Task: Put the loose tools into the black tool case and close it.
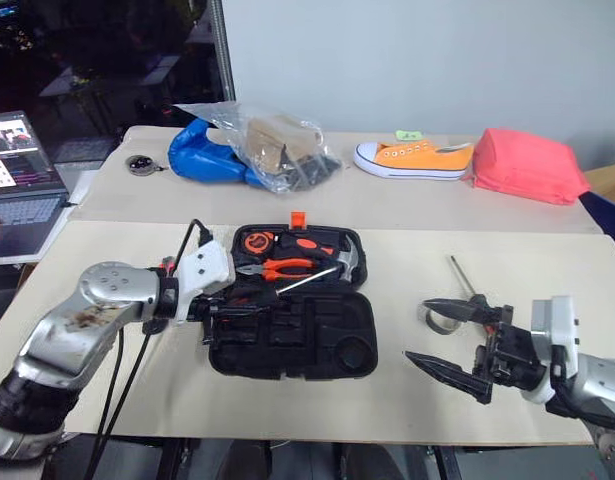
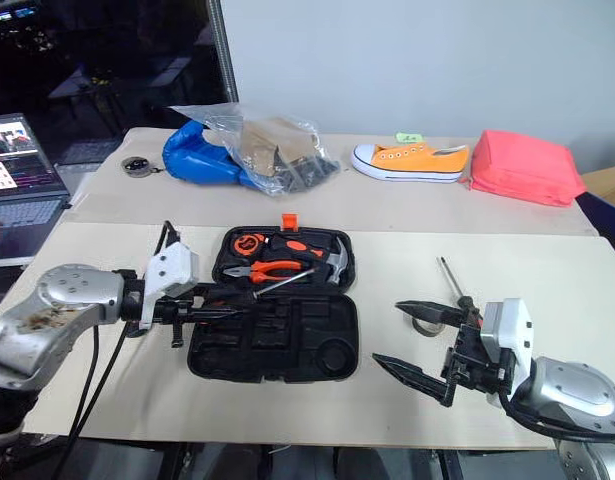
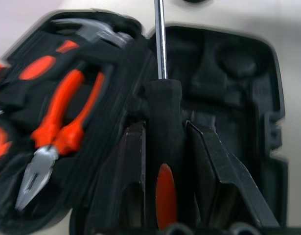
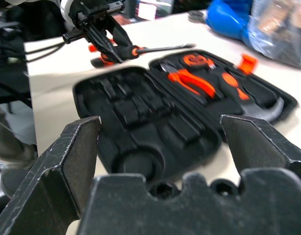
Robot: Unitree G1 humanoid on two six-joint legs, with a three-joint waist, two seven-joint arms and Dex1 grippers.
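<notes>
Right gripper: one, [image 1: 449, 339] nearest the front edge of the table on the right, its two black fingers spread wide with nothing between them.
Left gripper: one, [image 2: 209, 301] at the left end of the tool case, its fingers clamped on the black-and-orange handle of a screwdriver [image 3: 162, 147].
Held screwdriver: one; its metal shaft reached out over the open case toward the far half.
Tool case: one, [image 1: 292, 335] black, lying open in the middle of the front table, two halves side by side; the near half showed bare moulded recesses.
Far half of case: held one pair of orange-handled pliers [image 1: 284, 267], one hammer [image 1: 349, 259] and a small orange latch [image 1: 297, 218] on its far edge.
Loose on the table: one thin screwdriver [image 1: 461, 275] and one small tape roll [image 1: 439, 318], both right of the case, just beyond the right gripper's fingers.
Front table: one, [image 1: 407, 410] beige.
Left edge: one open laptop [image 1: 17, 185].
Far table: one blue boxing glove touching one clear plastic bag [image 1: 277, 140] of odds and ends, one small round dark object [image 1: 141, 164] to their left, one orange shoe [image 1: 412, 158], one pink-red pouch [image 1: 527, 165], in a row from left to right.
</notes>
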